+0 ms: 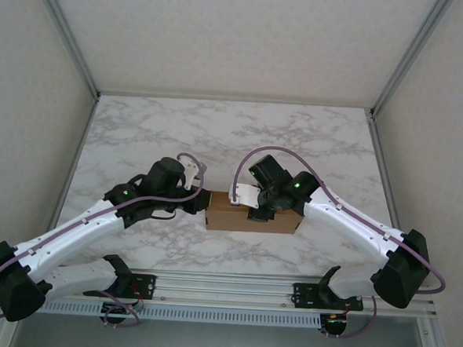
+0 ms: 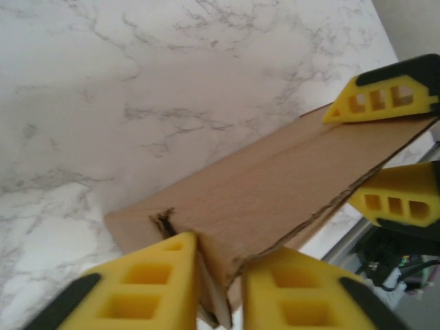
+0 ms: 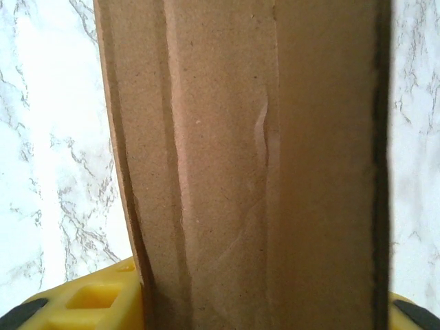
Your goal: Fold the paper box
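Note:
The paper box (image 1: 252,215), a plain brown folded cardboard box, is held above the marble table between my two arms. At its left end my left gripper (image 1: 201,201) stands a little open. In the left wrist view its yellow fingers (image 2: 148,282) straddle the end wall of the paper box (image 2: 275,185), and a narrow gap shows beside the right finger. My right gripper (image 1: 254,210) reaches over the box's middle and is closing on it across its width. The right wrist view has the paper box (image 3: 261,165) between the two yellow fingertips (image 3: 89,302). The right gripper (image 2: 395,148) also shows in the left wrist view, closing on the far end.
The marble table (image 1: 234,134) stretches open behind and to both sides of the box. A metal rail (image 1: 232,288) with both arm bases runs along the near edge. Enclosure walls and slanted frame posts (image 1: 74,46) bound the table.

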Controlling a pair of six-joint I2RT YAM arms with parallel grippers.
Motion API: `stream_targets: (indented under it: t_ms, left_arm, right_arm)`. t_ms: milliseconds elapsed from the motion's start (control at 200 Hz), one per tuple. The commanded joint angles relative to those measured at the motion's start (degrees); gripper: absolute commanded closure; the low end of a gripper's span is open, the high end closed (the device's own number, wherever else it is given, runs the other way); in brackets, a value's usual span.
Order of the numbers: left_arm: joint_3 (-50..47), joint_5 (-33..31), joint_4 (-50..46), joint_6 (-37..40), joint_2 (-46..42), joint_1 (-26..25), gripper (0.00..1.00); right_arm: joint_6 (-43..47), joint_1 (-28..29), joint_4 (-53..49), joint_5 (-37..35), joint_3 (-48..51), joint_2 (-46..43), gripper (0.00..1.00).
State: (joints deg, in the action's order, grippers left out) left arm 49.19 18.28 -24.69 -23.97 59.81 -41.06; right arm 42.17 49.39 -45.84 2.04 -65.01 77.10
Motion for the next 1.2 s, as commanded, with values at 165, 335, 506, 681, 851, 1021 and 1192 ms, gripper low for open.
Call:
stream_targets:
  t_ms: [165, 335, 506, 681, 851, 1021, 1192]
  left_arm:
    - [4.1, -0.6, 1.2, 3.0, -0.5, -1.8, 0.74]
    - [5.8, -2.5, -1.8, 5.6, 1.3, -1.7, 0.83]
    - [5.6, -0.9, -1.5, 5.8, 1.1, -1.7, 0.92]
    - [5.4, -4.2, -2.8, 6.8, 0.7, -1.7, 0.96]
    - [4.4, -5.3, -1.6, 6.0, 0.3, -1.8, 0.97]
    - [3.6, -5.4, -0.2, 4.4, 0.4, -1.9, 0.98]
    - [3.0, -7.4, -0.2, 3.9, 0.0, -2.7, 0.98]
  right_arm:
    - [-1.1, 0.7, 3.2, -0.5, 1.8, 1.3, 0.56]
    - [-1.0, 0.8, 3.2, -0.7, 2.1, 1.0, 0.57]
    - [-0.9, 0.8, 3.2, -0.8, 2.3, 0.6, 0.57]
    - [-0.8, 0.8, 3.4, -0.9, 2.6, 0.5, 0.58]
    - [-0.9, 0.9, 3.6, -1.2, 2.9, 0.4, 0.58]
    - [-0.9, 1.1, 3.5, -1.5, 2.8, 0.2, 0.58]
    - [-0.7, 1.2, 3.7, -2.4, 3.1, -0.2, 0.58]
